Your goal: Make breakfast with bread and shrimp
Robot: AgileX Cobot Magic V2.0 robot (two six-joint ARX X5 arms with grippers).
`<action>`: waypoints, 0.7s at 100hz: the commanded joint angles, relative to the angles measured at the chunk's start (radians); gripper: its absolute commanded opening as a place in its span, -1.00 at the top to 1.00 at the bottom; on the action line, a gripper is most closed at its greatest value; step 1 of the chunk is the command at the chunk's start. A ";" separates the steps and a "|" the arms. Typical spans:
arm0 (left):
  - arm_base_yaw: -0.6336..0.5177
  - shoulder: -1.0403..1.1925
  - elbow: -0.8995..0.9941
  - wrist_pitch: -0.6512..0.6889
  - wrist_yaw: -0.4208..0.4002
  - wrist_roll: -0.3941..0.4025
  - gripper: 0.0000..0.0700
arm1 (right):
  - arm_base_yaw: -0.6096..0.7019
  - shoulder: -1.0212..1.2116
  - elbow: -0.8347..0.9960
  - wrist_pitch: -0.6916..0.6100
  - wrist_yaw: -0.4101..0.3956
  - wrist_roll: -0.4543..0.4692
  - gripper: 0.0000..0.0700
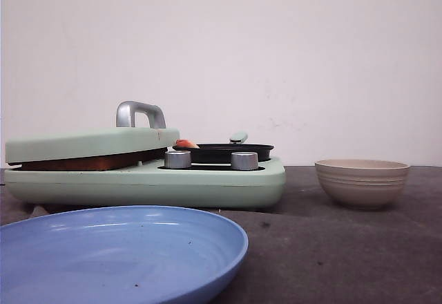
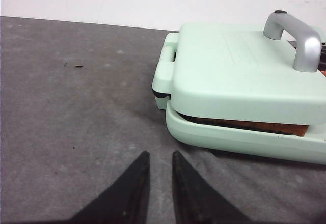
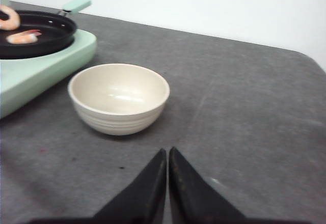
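Note:
The bread shows only as a brown crust edge (image 1: pixel 90 161) under the shut lid of the mint-green breakfast maker (image 1: pixel 207 183); the edge also shows in the left wrist view (image 2: pixel 254 126). A shrimp (image 1: pixel 185 143) lies in the black pan (image 1: pixel 228 153) on the maker's right half. The right wrist view shows two shrimp pieces (image 3: pixel 23 37) in that pan (image 3: pixel 48 38). My left gripper (image 2: pixel 160 155) hovers over bare table by the maker's corner, its jaws a narrow gap apart and empty. My right gripper (image 3: pixel 167 151) is shut and empty, just short of the beige bowl (image 3: pixel 118 98).
A blue plate (image 1: pixel 207 249) sits at the front left. The beige bowl (image 1: pixel 362 182) stands right of the maker. The lid has a silver handle (image 2: pixel 298 35), and two silver knobs (image 1: pixel 177 159) sit in front of the pan. The dark grey table ends at a white wall.

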 commanded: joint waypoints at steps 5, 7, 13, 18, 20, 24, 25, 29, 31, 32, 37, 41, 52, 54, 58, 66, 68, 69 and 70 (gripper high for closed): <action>0.000 -0.002 -0.016 -0.004 0.001 0.013 1.00 | 0.000 0.000 -0.006 -0.003 0.017 0.014 1.00; 0.000 -0.002 -0.016 -0.004 0.001 0.013 1.00 | 0.000 0.000 -0.006 0.003 0.014 0.014 1.00; 0.000 -0.002 -0.016 -0.004 0.001 0.013 1.00 | 0.000 0.000 -0.006 0.014 0.012 0.014 1.00; 0.000 -0.002 -0.016 -0.004 0.001 0.013 1.00 | 0.000 0.000 -0.005 0.022 0.014 0.014 1.00; 0.000 -0.002 -0.016 -0.004 0.001 0.013 1.00 | 0.000 0.000 -0.005 0.022 0.014 0.014 1.00; 0.000 -0.002 -0.016 -0.004 0.001 0.013 1.00 | 0.000 0.000 -0.005 0.022 0.017 0.014 1.00; 0.000 -0.002 -0.016 -0.004 0.001 0.013 1.00 | 0.000 0.000 -0.006 0.022 0.018 0.014 1.00; 0.000 -0.002 -0.016 -0.004 0.001 0.013 1.00 | 0.000 0.000 -0.005 0.022 0.018 0.014 1.00; 0.000 -0.002 -0.016 -0.004 0.001 0.013 1.00 | 0.000 0.000 -0.005 0.022 0.017 0.014 1.00; 0.000 -0.002 -0.016 -0.004 0.001 0.013 1.00 | 0.000 0.000 -0.005 0.022 0.017 0.014 1.00; 0.000 -0.002 -0.016 -0.004 0.001 0.013 1.00 | 0.000 0.000 -0.005 0.022 0.017 0.014 1.00; 0.000 -0.002 -0.016 -0.004 0.001 0.013 1.00 | 0.000 0.000 -0.006 0.022 0.018 0.014 1.00; 0.000 -0.002 -0.016 -0.004 0.001 0.013 1.00 | 0.000 0.000 -0.005 0.022 0.018 0.014 1.00; 0.000 -0.002 -0.016 -0.004 0.001 0.013 1.00 | 0.000 0.000 -0.005 0.022 0.018 0.014 1.00; 0.000 -0.002 -0.016 -0.004 0.001 0.013 1.00 | 0.000 0.000 -0.005 0.022 0.018 0.014 1.00; 0.000 -0.002 -0.016 -0.004 0.001 0.013 1.00 | 0.000 0.000 -0.005 0.022 0.018 0.014 1.00; 0.000 -0.002 -0.016 -0.004 0.001 0.013 1.00 | 0.000 0.000 -0.005 0.022 0.018 0.014 1.00; 0.000 -0.002 -0.016 -0.004 0.001 0.013 1.00 | 0.000 0.000 -0.005 0.022 0.018 0.014 1.00; 0.000 -0.002 -0.016 -0.004 0.001 0.013 1.00 | 0.000 0.000 -0.005 0.022 0.018 0.014 1.00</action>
